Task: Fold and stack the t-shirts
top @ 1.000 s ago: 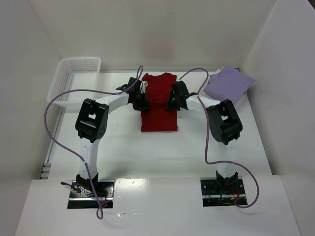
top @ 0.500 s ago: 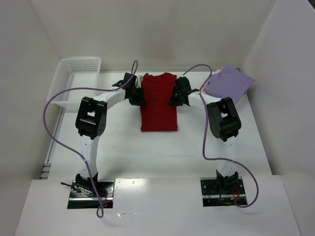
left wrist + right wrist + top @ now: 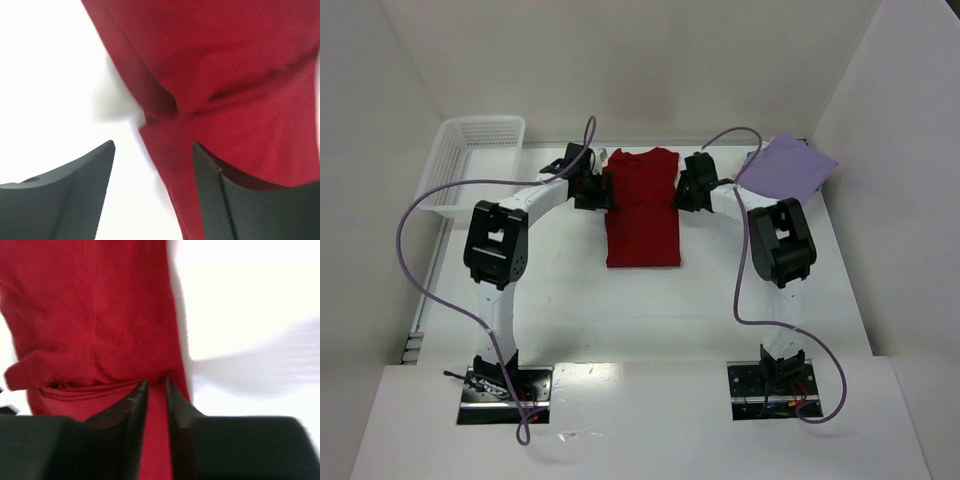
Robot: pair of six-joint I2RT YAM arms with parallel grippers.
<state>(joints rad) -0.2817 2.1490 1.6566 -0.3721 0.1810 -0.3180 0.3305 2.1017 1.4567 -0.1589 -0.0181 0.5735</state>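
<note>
Top external view shows you the dark red t-shirt (image 3: 642, 215) on the table (image 3: 620, 300), narrowed to a strip but unstacked, the lavender t-shirt (image 3: 785, 170) folded at far right; left claw (image 3: 152, 145) gapes astride the red edge, right claw (image 3: 156, 381) nearly together, grip unclear.

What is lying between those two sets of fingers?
Only a dark red t-shirt, folded into a strip between left fingers and right fingers; the top view shows it.

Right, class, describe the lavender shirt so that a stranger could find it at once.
Start at the white table and go to its far right corner. The lavender t-shirt lies there folded square, the only pale purple cloth; the dark red t-shirt lies mid-table.
</note>
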